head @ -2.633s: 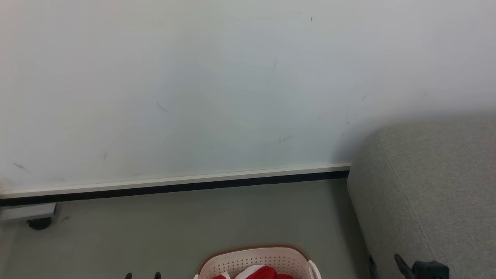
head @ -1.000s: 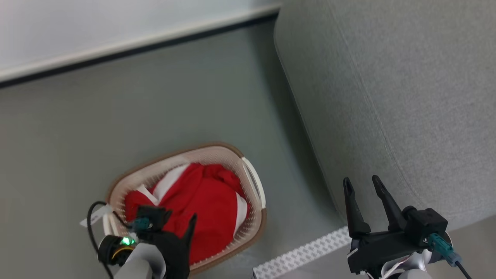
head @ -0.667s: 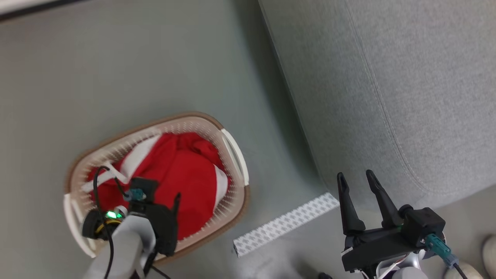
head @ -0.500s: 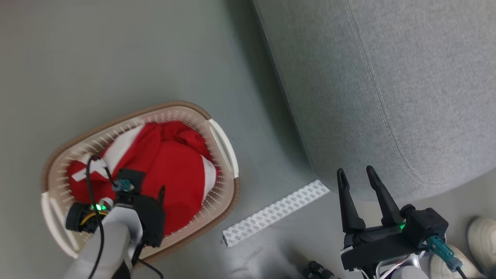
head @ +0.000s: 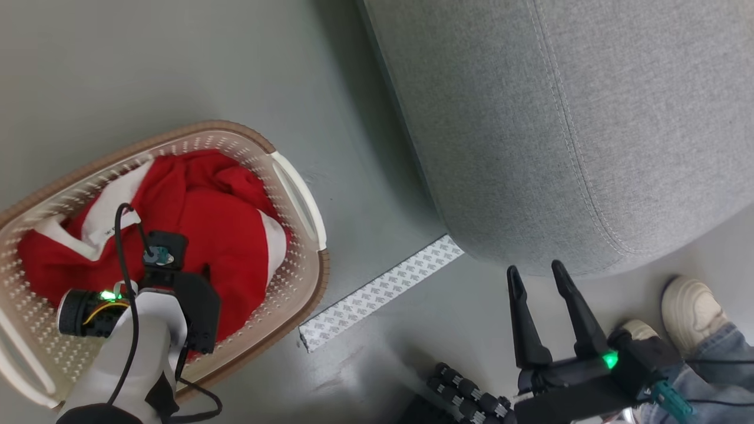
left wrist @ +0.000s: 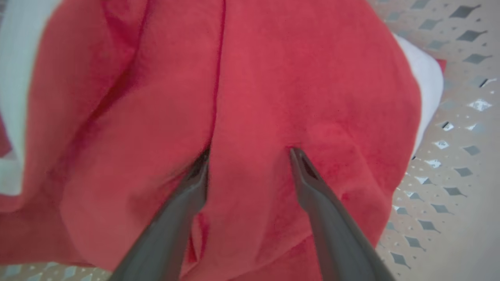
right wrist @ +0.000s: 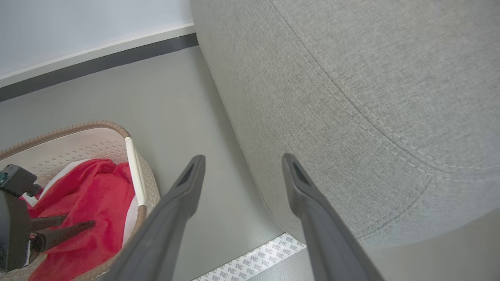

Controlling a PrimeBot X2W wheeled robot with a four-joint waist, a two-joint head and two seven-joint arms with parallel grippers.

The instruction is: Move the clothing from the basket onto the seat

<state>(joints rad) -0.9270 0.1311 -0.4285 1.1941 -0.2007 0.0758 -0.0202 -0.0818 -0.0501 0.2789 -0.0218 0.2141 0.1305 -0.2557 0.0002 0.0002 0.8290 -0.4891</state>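
The clothing [head: 200, 200], red fabric with white trim bands, lies heaped in the cream basket [head: 297, 194], which stands on the floor at the left. My left gripper [left wrist: 250, 154] is open, pointing down into the basket, and both fingertips press into the red fabric [left wrist: 254, 97]. In the right wrist view its two fingers [right wrist: 62, 228] lie against the red heap [right wrist: 97, 187]. The grey seat [head: 559, 118] takes up the upper right. My right gripper [head: 535, 268] hangs open and empty just before the seat's rounded corner [right wrist: 351, 117], apart from it.
A white patterned strip [head: 383, 288] lies on the grey floor between basket and seat. A person's pale shoe [head: 689, 306] and denim leg [head: 721, 353] stand at the lower right, close to my right arm. A black ribbed hose [head: 468, 391] sits at the bottom edge.
The head camera has tilted down, so the wall left the picture. My left gripper has come down into the basket onto the clothing. A person's shoe has come into view.
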